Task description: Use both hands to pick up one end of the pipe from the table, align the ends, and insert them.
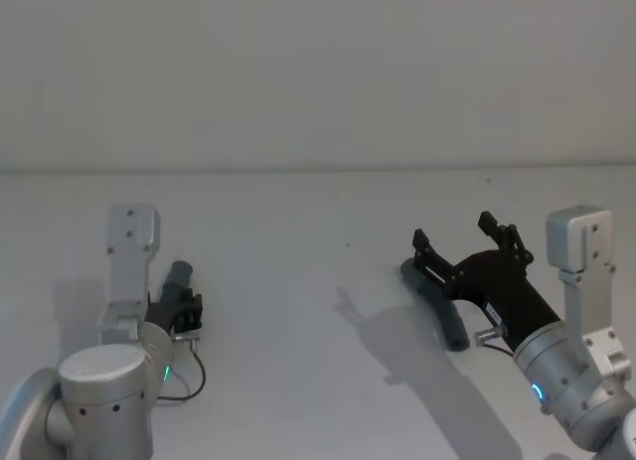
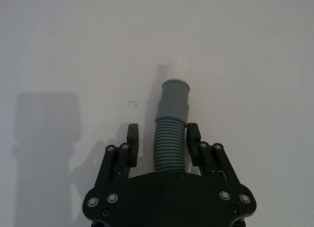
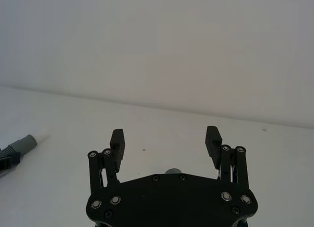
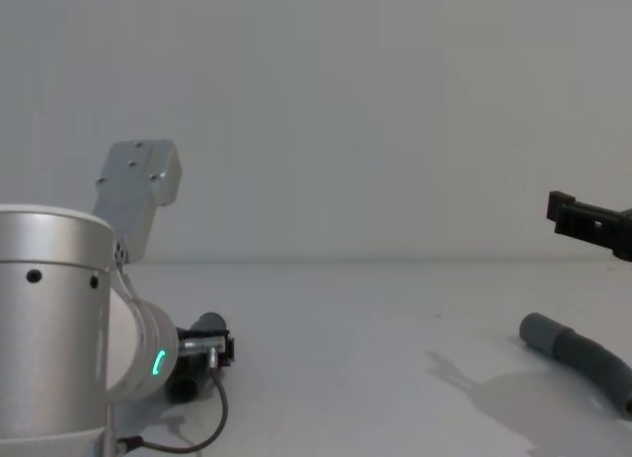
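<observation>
near the tabletop's left front, the left gripper (image 2: 163, 136) straddles the short pipe piece (image 2: 172, 109), jaws spread either side, not yet pinching. its long axis runs straight out between them, grey tip (image 2: 177, 69) ahead. farther right, the right gripper (image 1: 454, 231) hangs wide open above the longer piece (image 1: 442, 311). bare pale table (image 1: 298, 231), blank wall (image 1: 318, 73) behind.

On the bench (image 1: 298, 381), the short pipe piece (image 2: 171, 138) lies to my left, between my left jaws; the longer piece (image 1: 444, 316) lies well apart at my right, beneath my right jaws.
</observation>
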